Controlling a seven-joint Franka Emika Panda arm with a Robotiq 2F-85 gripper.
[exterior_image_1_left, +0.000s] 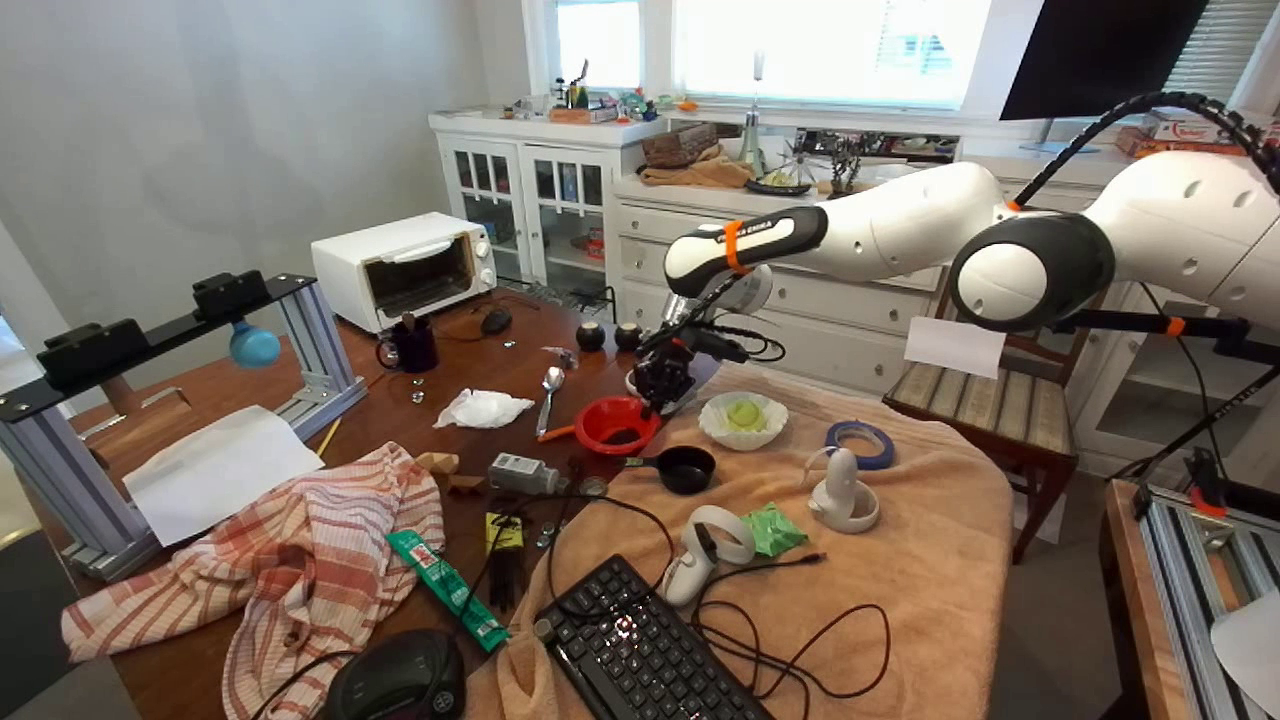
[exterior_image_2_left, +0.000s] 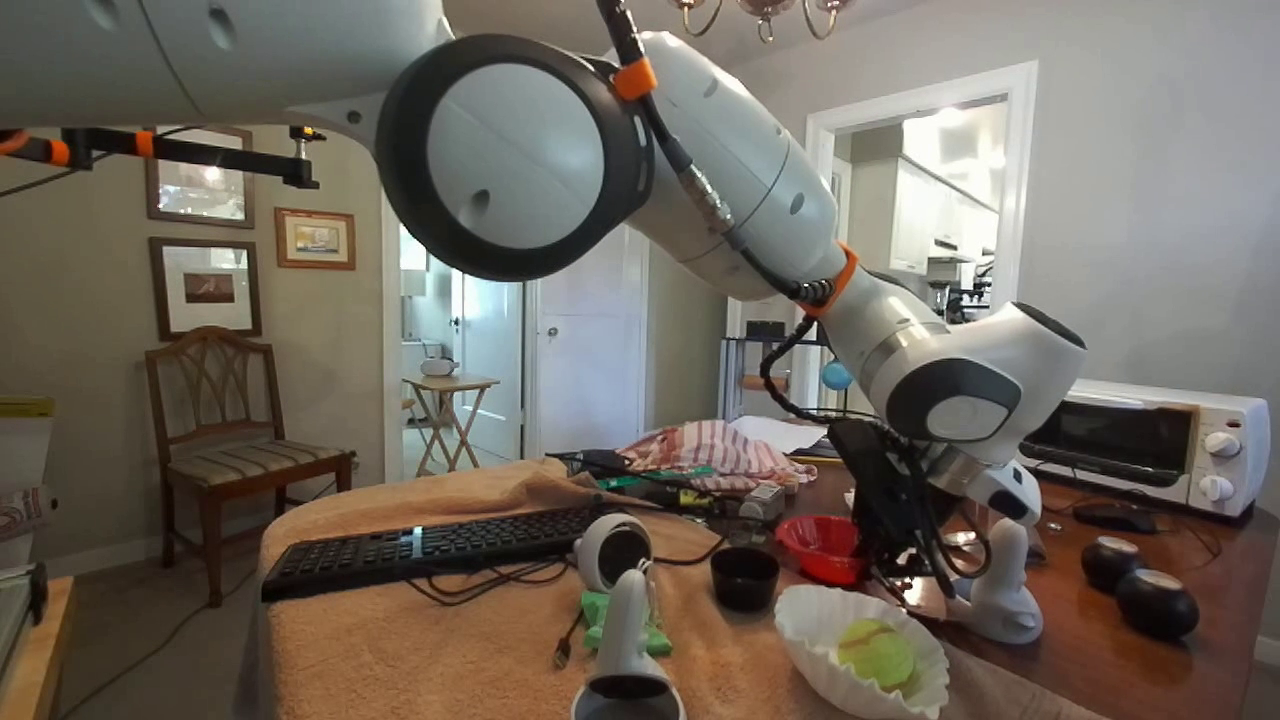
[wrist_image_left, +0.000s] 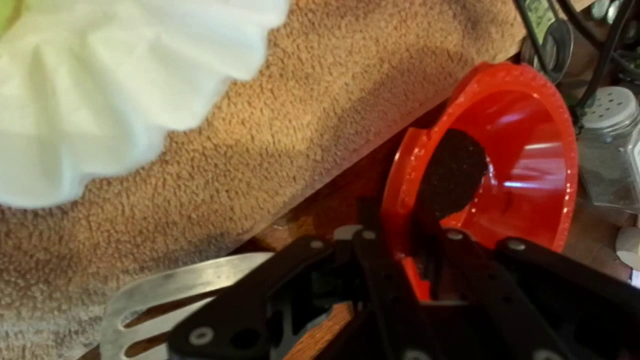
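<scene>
I have the gripper (wrist_image_left: 400, 232) clamped on the rim of the red bowl (wrist_image_left: 530, 165), one finger inside and one outside, presumably because that thin edge suits a pinch. A slotted metal turner (wrist_image_left: 200, 276) lies just beside the fingers; the fluted white bowl (wrist_image_left: 105, 95) sits farther off.

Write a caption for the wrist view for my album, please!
The gripper grips the rim of a red bowl with dark stuff inside, near a ruffled white dish.
</scene>
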